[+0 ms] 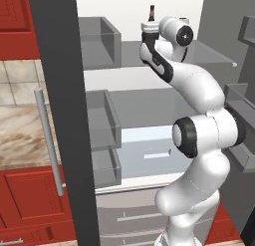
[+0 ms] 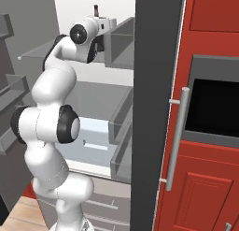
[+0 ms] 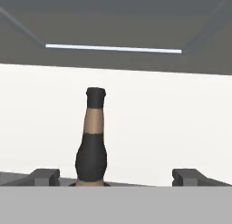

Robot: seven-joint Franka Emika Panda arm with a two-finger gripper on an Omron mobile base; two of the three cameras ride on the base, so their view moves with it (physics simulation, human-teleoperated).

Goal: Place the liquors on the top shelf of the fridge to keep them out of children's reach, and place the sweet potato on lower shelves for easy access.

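A black round-bodied liquor bottle [image 3: 92, 148] with a tan band on its thin neck stands upright just beyond my gripper [image 3: 116, 175], which is open. The bottle sits between the two fingertips, nearer the left one, and neither touches it. In the base views the bottle's neck [image 1: 152, 13] [image 2: 96, 10] pokes up behind my hand, which reaches in over the top shelf [image 1: 211, 53] [image 2: 35, 51] of the open fridge [image 1: 60, 115]. The lower shelves [image 1: 149, 104] lie below it. The sweet potato is out of view.
The dark fridge door [image 2: 151, 108] with its silver bar handle [image 1: 48, 140] stands open beside the arm, carrying grey door bins [image 1: 99, 41]. A pale blue drawer [image 1: 149, 148] sits under the shelves. Red cabinets [image 2: 210, 169] flank the fridge.
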